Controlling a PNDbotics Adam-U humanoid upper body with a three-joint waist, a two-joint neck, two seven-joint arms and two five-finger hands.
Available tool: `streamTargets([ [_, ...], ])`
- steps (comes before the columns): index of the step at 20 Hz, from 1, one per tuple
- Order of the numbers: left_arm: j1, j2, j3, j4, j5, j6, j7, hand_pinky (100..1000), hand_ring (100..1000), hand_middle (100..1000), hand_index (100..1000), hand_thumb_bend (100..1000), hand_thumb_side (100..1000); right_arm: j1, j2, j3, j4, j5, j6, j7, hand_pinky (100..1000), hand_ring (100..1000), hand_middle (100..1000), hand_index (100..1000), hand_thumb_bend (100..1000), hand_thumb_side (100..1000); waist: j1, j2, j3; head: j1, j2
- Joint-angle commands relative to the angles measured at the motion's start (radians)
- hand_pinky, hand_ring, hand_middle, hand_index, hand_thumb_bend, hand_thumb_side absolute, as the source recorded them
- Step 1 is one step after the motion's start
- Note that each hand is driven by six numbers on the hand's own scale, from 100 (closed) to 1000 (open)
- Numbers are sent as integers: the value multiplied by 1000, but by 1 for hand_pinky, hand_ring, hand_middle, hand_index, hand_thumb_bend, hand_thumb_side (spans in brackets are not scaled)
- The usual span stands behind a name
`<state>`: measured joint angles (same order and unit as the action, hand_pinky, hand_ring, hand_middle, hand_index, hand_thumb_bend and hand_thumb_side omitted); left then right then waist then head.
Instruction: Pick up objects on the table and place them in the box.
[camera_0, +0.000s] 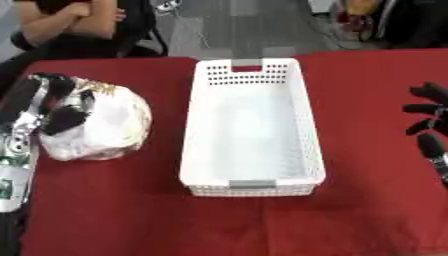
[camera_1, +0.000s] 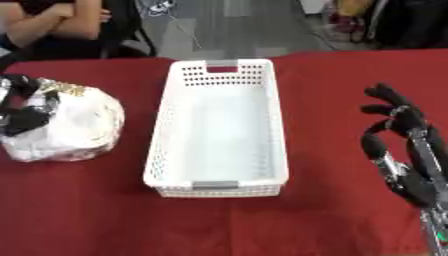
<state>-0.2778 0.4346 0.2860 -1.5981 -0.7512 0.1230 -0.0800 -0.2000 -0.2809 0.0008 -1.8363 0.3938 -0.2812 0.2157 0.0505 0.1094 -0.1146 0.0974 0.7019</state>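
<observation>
Left eye view: the left hand (camera_0: 61, 107) grips a white bag (camera_0: 109, 125) beside the box (camera_0: 252, 185).

From where I stand, the red tabletop (camera_0: 131, 210) carries a white perforated box in the middle, long side running away from the robot, with nothing inside it that I can see. To its left, apart from the box wall, sits a crumpled white plastic bag, bulging and with a bit of gold print near its top. The left hand lies over the bag's left side, its black fingers (camera_0: 66, 120) curled into the plastic and pinching it. In the right eye view, the right hand (camera_1: 407, 145) rests well to the right of the box, near the lower corner, fingers spread and relaxed, pointing up and holding nothing.
</observation>
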Motion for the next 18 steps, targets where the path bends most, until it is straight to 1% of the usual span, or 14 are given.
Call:
streamTargets([
  [1, -9, 31, -1, -28, -12, -4, 37, 100, 100, 269, 182, 100, 348, -1, -20, -4, -13, 2, 0, -1, 548, 780, 879, 1000, 492, 905, -1, -12, -1, 2, -11],
  [3, -9, 30, -2, -29, -10, -6, 51, 100, 100, 248, 152, 100, 350, -1, -20, -4, -13, 2, 0, -1, 548, 780, 879, 1000, 492, 905, -1, -12, -1, 2, -11],
  [6, -9, 31, -4, -30, -7, -10, 60, 100, 100, 234, 134, 100, 351, -1, -20, -4, -13, 2, 0, -1, 548, 780, 879, 1000, 493, 905, -1, -12, -1, 2, -11],
  [12, -13, 33, 1, -51, -2, -9, 86, 100, 100, 218, 120, 100, 358, 0, -20, -5, -13, 1, 0, -1, 548, 780, 879, 1000, 493, 905, 0, -12, -1, 1, -13],
  [18, -24, 36, 3, -88, 2, 6, 121, 100, 100, 215, 118, 100, 362, 0, -20, -4, -13, 1, 0, 0, 548, 780, 879, 1000, 493, 905, 0, -13, -2, 0, -14],
])
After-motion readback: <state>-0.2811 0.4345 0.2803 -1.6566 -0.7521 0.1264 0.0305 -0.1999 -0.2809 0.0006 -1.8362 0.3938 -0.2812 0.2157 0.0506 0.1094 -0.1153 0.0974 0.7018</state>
